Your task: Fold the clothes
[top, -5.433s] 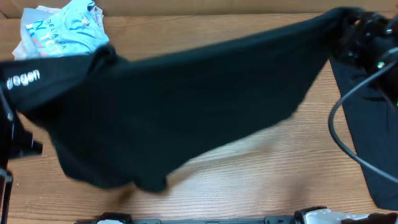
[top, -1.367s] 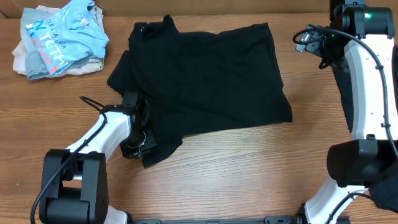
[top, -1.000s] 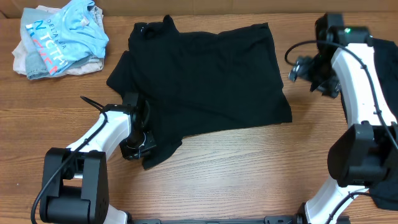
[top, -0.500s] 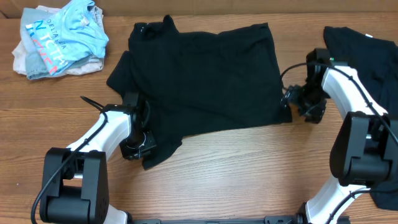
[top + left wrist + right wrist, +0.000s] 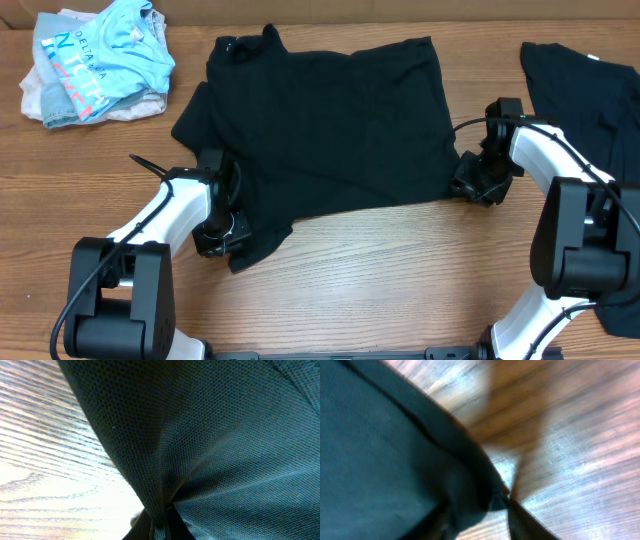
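Note:
A black shirt point(image 5: 330, 130) lies spread on the wooden table in the overhead view. My left gripper point(image 5: 225, 232) is shut on its near left corner, and the left wrist view shows the dark cloth point(image 5: 210, 445) bunched into the pinch of the jaws point(image 5: 160, 527). My right gripper point(image 5: 470, 185) is low at the shirt's near right corner. In the blurred right wrist view its fingers point(image 5: 480, 515) stand apart, with the shirt's corner point(image 5: 395, 445) lying between them.
A pile of light blue and white clothes point(image 5: 95, 65) sits at the far left corner. Another black garment point(image 5: 590, 90) lies at the right edge. Bare wood point(image 5: 400, 280) runs along the front of the table.
The shirt, earlier held stretched in the air, now lies flat. My right arm has swung from the far right down to the shirt's near right corner. The left arm has come down to the table.

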Robot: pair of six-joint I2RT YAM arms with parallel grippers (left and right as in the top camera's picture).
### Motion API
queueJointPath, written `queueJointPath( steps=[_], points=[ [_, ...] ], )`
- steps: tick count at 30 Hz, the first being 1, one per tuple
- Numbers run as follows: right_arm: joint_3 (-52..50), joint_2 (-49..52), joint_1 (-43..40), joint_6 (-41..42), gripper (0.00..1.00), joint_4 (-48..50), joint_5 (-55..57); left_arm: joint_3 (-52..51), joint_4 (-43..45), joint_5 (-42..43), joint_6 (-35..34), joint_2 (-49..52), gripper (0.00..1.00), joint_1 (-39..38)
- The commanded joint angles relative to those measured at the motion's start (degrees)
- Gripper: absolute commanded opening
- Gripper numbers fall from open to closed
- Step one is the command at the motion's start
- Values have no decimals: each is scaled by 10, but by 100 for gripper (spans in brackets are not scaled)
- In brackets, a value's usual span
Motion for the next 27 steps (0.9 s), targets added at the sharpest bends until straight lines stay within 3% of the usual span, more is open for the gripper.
queueJointPath(
  steps=[1,2,4,10,15,21,27],
  points=[
    [-4,-3,-2,4,28,10,-4,-9,-9,-25,14,19,8,1],
    [-4,-3,-2,4,25,12,-4,-9,-9,-26,18,19,7,1],
    [-4,-3,-2,4,4,14,-4,-8,-17,-26,19,19,4,1],
    [19,-13,-5,4,4,-20,-2,35,-91,-51,19,-4,4,0],
    [56,-70,-5,9,4,-73,33,93,-159,-106,11,-87,4,0],
    [70,-189,-5,37,4,-111,52,129,-174,-103,-18,-197,4,0],
    [70,-264,-5,62,4,-160,83,129,-186,-103,-18,-245,4,0]
  ],
)
